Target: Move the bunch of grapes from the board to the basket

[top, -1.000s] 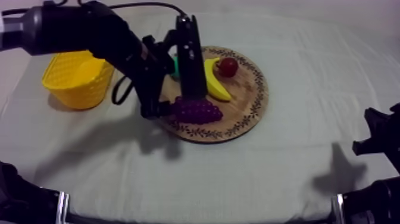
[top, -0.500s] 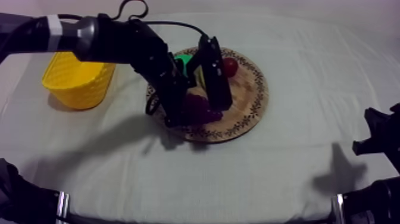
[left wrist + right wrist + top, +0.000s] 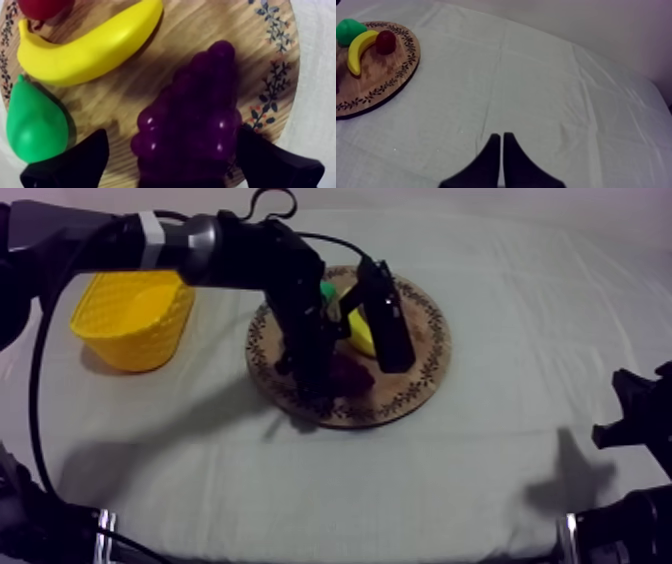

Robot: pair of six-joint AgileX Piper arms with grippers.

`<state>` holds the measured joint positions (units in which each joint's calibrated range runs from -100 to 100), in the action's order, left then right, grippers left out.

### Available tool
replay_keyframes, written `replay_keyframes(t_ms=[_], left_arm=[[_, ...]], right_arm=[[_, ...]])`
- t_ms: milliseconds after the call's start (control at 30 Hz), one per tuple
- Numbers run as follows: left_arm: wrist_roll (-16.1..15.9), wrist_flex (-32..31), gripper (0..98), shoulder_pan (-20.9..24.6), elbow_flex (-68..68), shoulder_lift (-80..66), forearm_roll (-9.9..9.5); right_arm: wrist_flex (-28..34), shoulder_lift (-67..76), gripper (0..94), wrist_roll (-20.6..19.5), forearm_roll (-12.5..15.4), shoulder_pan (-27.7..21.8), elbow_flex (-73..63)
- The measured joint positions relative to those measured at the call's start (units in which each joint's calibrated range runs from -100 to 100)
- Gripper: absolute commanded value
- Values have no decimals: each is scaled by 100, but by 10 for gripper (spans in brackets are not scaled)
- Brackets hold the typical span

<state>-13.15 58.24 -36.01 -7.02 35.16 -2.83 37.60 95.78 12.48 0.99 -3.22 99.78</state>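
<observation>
My left claw (image 3: 172, 147) stood open astride the grapes (image 3: 195, 110), which lay on the board (image 3: 200, 25) beside the banana (image 3: 90, 47). If I closed off-centre, I judged, the rounded bunch could squirt free.

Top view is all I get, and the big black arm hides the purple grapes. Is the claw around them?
Observer: Yes. The left wrist view shows the left claw open, with one black finger on each side of the purple bunch of toy grapes.
Operator: Are the grapes up in the air?
Observer: No. They lie on the round wooden board with a patterned rim, next to the green toy pear.
Operator: What about the other claw?
Observer: The right wrist view shows the right claw shut on nothing, over the grey-white cloth, away from the board.
</observation>
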Motion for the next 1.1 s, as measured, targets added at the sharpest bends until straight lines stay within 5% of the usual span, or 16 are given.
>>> replay_keyframes(t_ms=[400,733,1100], left_arm=[[74,275,874,-16,234,196,-12],[113,375,572,-28,322,260,-31],[227,144,491,-55,125,85,-117]], right_arm=[[0,0,3,0,0,0,0],[0,0,3,0,0,0,0],[0,0,3,0,0,0,0]])
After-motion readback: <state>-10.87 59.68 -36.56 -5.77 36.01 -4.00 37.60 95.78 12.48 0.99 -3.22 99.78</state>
